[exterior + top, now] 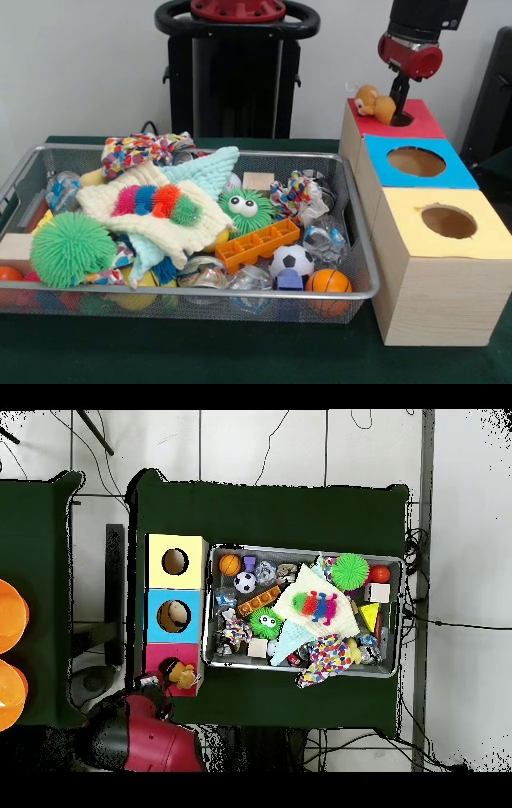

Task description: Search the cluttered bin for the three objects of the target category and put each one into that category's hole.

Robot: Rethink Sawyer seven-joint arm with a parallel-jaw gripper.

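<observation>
At the upper right of the front view, the gripper (pixel 398 102) is seen hanging just over the red-topped box (pixel 416 126), the farthest of three wooden boxes lined up beside the bin (pixel 352 232). A small orange-brown plush animal (pixel 374 102) is seen at the left rim of the red box's hole, touching or just beside the dark fingers. The fingers are closed, not parted, but whether they are clamped on the toy cannot be told from either view. In the overhead view the same plush animal (pixel 183 674) is found at the lower left of the frame, resting on the red-topped box (pixel 165 656), with the red arm below it.

The toy is judged to be one of the target category, since it has been brought to a hole rather than left in the clutter. It is probably held low over the opening so that it drops in, though it appears to sit partly on the rim and could lodge there.

The blue-topped box (pixel 460 172) and the yellow-topped box (pixel 480 240) are left untouched. In the bin, a green fuzzy toy with eyes (pixel 244 210), a soccer ball (pixel 291 259) and an orange brick (pixel 256 244) lie among cloths.
</observation>
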